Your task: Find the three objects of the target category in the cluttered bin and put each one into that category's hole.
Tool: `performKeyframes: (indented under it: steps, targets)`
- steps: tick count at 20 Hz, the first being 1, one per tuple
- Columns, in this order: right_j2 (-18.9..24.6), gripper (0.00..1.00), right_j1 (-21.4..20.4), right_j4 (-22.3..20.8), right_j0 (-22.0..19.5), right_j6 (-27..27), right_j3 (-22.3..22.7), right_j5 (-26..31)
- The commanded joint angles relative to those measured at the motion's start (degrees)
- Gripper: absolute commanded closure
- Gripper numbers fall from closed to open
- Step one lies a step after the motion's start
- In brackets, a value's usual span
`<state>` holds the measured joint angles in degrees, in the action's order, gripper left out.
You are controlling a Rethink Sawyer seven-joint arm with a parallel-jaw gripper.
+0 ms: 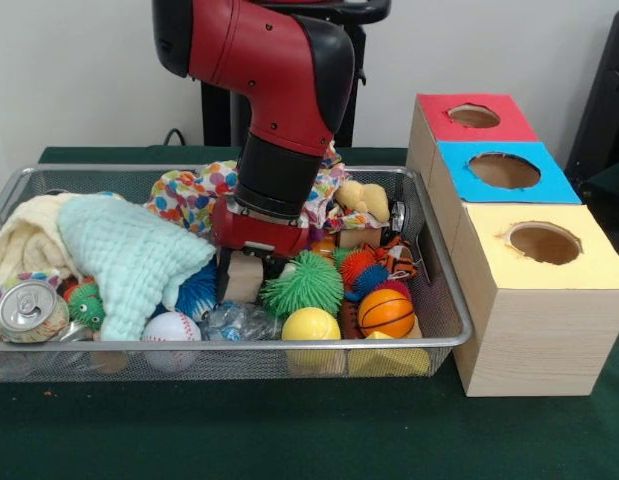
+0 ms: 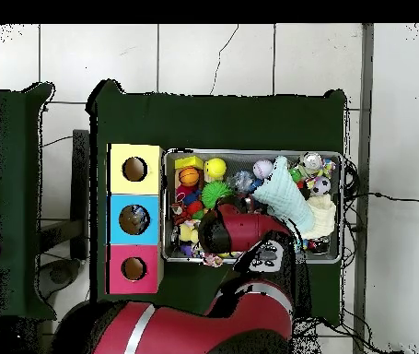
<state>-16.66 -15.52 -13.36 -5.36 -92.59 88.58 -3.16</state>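
The gripper (image 1: 251, 272) is sunk mid-bin (image 1: 444, 290), jaws apparently open around a tan block (image 1: 243, 277), presumably to lift it clear of the clutter.

Three holes (image 1: 505, 171), one bin (image 1: 444, 335), one can (image 1: 29, 309).

Glossy red arm (image 1: 279, 60) with black cylindrical wrist section
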Motion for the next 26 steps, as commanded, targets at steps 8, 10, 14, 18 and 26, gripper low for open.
performKeyframes:
  steps: [8,10,14,18,26]
  targets:
    - [3.91,0.00,6.55,2.78,-2.34,-10.22,-3.69,-2.66]
    - [2.81,0.00,6.91,2.38,-1.41,-9.93,-3.88,-3.58]
    - [-6.72,0.00,11.14,7.22,5.83,-11.50,-5.51,-10.84]
    - [-14.61,0.00,15.42,13.51,11.72,-9.44,-6.43,-16.14]
    - [-16.69,0.00,16.53,17.99,13.53,-7.40,-5.63,-18.46]
